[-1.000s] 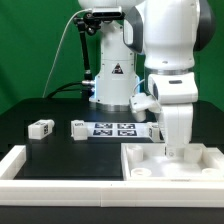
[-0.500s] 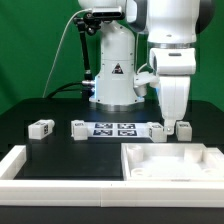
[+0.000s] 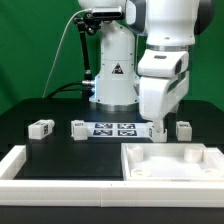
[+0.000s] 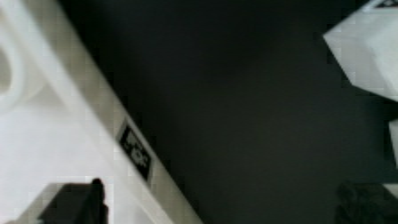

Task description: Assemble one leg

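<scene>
Several small white legs with tags stand in a row on the black table: one at the exterior view's left (image 3: 41, 128), one beside it (image 3: 78, 128), one at the right (image 3: 183, 129). Another leg (image 3: 160, 131) is partly hidden behind my fingers. My gripper (image 3: 157, 122) hangs just above that row, behind the large white square part (image 3: 176, 162). In the wrist view my gripper (image 4: 217, 205) is open and empty over dark table, with one dark fingertip (image 4: 71, 204) at each side. The white square part's edge (image 4: 54, 130) runs beside one finger. A white piece (image 4: 366, 45) lies further off.
The marker board (image 3: 115, 128) lies between the left legs and my gripper. A white raised border (image 3: 12, 163) runs along the table's front left. The robot base (image 3: 112, 75) stands behind the row.
My gripper has lifted out of the white square part and moved back, turning, to just over the row of legs. The legs have not moved.
</scene>
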Available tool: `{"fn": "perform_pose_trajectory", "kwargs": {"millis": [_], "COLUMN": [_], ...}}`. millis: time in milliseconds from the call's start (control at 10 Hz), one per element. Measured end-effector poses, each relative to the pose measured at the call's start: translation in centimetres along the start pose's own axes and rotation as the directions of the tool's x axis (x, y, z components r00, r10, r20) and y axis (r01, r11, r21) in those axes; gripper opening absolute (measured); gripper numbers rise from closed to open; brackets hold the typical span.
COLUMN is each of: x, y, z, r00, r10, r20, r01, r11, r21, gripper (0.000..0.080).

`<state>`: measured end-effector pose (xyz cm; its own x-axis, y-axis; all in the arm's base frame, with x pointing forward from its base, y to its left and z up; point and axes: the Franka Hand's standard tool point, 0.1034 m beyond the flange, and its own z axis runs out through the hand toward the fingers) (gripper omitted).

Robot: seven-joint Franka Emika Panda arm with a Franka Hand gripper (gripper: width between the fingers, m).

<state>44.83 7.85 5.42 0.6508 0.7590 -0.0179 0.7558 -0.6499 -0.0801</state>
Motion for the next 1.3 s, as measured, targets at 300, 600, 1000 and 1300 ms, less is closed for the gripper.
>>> {"fn": "perform_pose_trajectory", "kwargs": {"millis": [300, 600, 1000, 1300], "x": [-0.6, 0.1, 0.0, -1.2], "y": [-3.8, -7.0, -7.6, -9.1], "z": [0.5, 1.4, 1.5, 1.7], "r00": [0.870, 0.619, 0.546, 0.561], "r10": [0.493, 0.785, 0.834, 0.782], "r20": [-0.002, 0.022, 0.082, 0.273], "r01": [-0.493, -0.786, -0.838, -0.814], "r11": [0.870, 0.618, 0.545, 0.580], "r21": [0.012, 0.031, 0.030, 0.010], "gripper": [0.0649, 0.0649, 0.0649, 0.0649]}}
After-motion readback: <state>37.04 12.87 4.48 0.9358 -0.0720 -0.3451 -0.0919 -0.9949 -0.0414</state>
